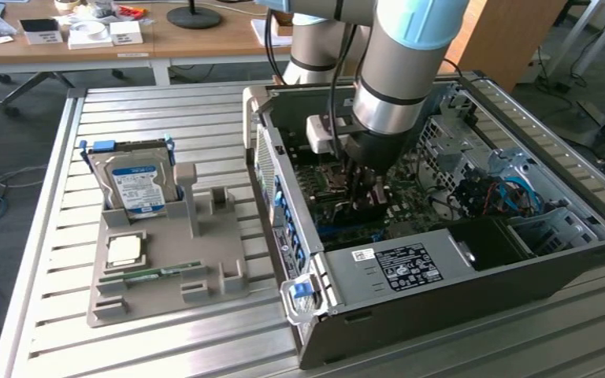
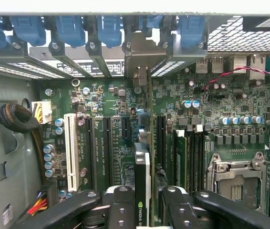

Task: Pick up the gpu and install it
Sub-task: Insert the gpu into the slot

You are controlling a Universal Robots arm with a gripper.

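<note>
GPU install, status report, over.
Gripper shut on the gpu, edge-on above the motherboard slots. Inside the computer case. Nothing visibly blocking.

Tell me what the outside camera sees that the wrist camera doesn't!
The exterior view alone shows the hard drive standing in the gray holder, plus the slatted table. The wrist view alone shows the white slot and the gpu, seen edge-on. Both show the green motherboard inside the computer case.
</note>
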